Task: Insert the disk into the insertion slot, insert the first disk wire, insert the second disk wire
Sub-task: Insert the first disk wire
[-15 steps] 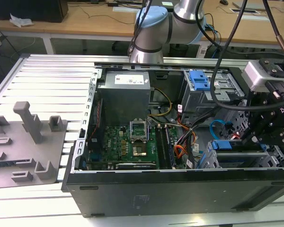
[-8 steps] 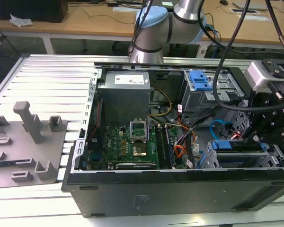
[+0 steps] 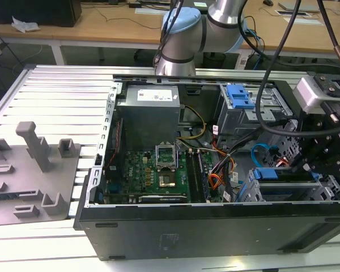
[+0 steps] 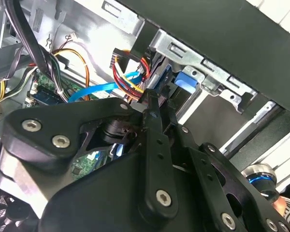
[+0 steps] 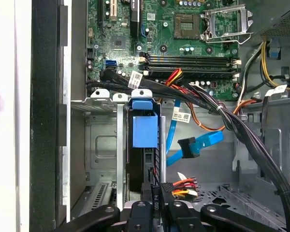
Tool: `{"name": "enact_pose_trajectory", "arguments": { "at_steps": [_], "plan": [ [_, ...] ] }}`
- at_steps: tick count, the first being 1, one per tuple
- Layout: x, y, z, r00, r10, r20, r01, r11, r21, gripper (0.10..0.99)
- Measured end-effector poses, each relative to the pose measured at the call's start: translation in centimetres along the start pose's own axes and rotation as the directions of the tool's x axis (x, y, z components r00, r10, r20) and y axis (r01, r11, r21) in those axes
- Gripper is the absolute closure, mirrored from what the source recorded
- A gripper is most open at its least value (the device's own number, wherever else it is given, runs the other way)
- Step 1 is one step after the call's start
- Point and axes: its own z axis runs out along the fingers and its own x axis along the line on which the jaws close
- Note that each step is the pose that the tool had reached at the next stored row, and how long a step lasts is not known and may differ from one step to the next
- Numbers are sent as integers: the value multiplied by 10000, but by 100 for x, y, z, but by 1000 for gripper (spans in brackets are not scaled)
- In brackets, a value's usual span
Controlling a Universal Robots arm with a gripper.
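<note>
The disk (image 5: 145, 128) sits inside the insertion slot (image 5: 102, 145), its blue frame (image 4: 186, 79) facing out; in the exterior view the disk (image 3: 275, 174) lies low in the grey cage (image 3: 250, 192) at the case's right end. My gripper (image 5: 154, 207) is shut on the black plug of the first disk wire (image 5: 181, 186), a red, yellow and black bundle, held right at the disk's rear edge. The second wrist view shows the gripper (image 4: 152, 101) with that bundle (image 4: 128, 67) beside it. The second disk wire (image 5: 193, 145), a flat light-blue cable, hangs loose with its plug free.
Thick black cable bundles (image 5: 232, 125) cross over the cage toward the motherboard (image 3: 153, 170). A taller grey bay with a blue latch (image 3: 239, 96) stands behind. The power supply (image 3: 150, 113) sits at the back. A grey fixture plate (image 3: 28, 175) lies on the exterior view's left.
</note>
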Motion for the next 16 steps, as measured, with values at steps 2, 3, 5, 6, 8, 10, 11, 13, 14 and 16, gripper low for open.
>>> {"name": "enact_pose_trajectory", "arguments": {
  "at_steps": [2,3,5,6,8,10,11,13,14,16],
  "plan": [
    [1,-24,19,10000,1,-3,-1,10000,-4,898],
    [1,-24,23,10000,0,-4,0,10000,-4,898],
    [1,-25,29,10000,-1,0,1,10000,-4,898],
    [1,-25,30,10000,-1,1,1,10000,-4,898],
    [1,-25,31,10000,-1,4,1,10000,-3,898],
    [1,-26,33,10000,-3,6,3,10000,-5,886],
    [1,-26,32,10000,-2,5,2,10000,-5,824],
    [1,-25,25,10000,-1,0,1,10000,-4,824],
    [-1,-23,-5,10000,0,1,0,10000,-5,824],
    [-5,-21,-78,10000,-1,0,1,10000,-5,824]
  ]
}}
